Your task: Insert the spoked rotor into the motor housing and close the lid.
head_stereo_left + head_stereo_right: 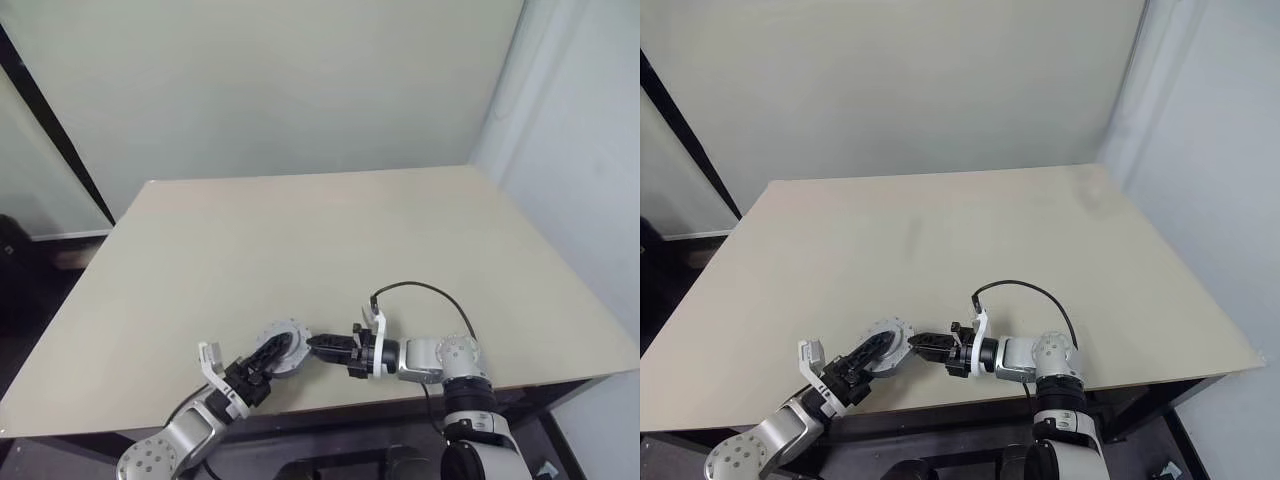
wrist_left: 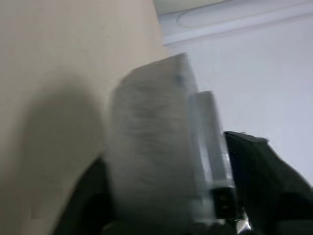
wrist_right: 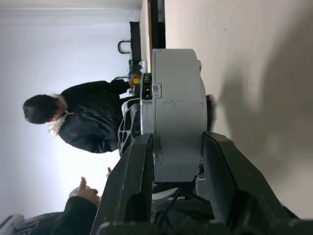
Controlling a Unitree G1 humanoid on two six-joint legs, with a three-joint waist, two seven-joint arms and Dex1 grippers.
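Motor housing (image 1: 284, 347) held above worktop (image 1: 300, 240) near its front edge, clamped by right tool (image 1: 318, 347); gripped too by left tool (image 1: 270, 362), fingers (image 2: 254, 171) flanking it.

Worktop (image 1: 330, 230): pale beige, smooth matt laminate look.
Motor housing (image 3: 178, 112): grey metal, smooth matt rim with faint scuff marks.
Right gripper (image 3: 178, 161) fingers (image 3: 134, 181): black plastic, slight sheen.
Person's jacket (image 3: 95, 117): black cloth, matt.
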